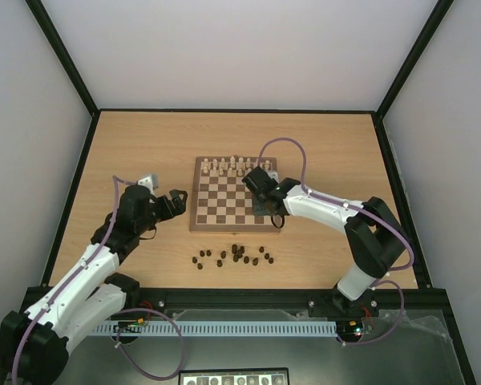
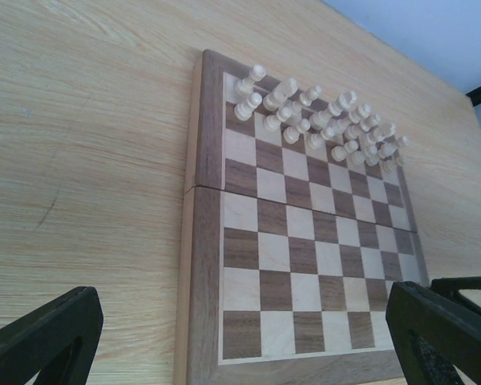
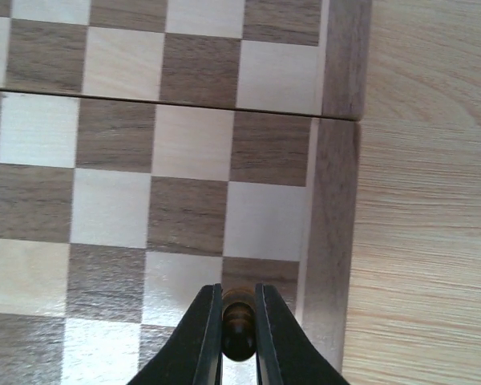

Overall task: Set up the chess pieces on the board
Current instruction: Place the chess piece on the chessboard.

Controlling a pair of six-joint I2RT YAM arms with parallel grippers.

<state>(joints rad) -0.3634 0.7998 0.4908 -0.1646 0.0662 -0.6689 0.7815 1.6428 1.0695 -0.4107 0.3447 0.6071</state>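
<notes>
- While the right gripper (image 3: 239, 325) is hanging over the near right corner of the board (image 1: 220, 204), its fingers are pinching shut on one dark chess piece (image 3: 238, 322). The piece is showing between the tips, just inside the board's right border. Whether it is touching a square, I cannot tell.
- The left gripper (image 1: 179, 202) is hovering just left of the board with its jaws spread wide, and it is holding nothing.
- The other dark chess pieces (image 1: 236, 255) are lying in a loose scatter on the table (image 1: 136, 152), just near of the board's near edge and off the squares.
- The cream-white pieces (image 1: 236, 166) are standing in the two far rows.
- Every near and middle square in view is showing bare, so the job is looking only about half done. The held piece is probably the first dark one going on, and nearly the whole dark set is waiting to be carried over and stood up.
</notes>
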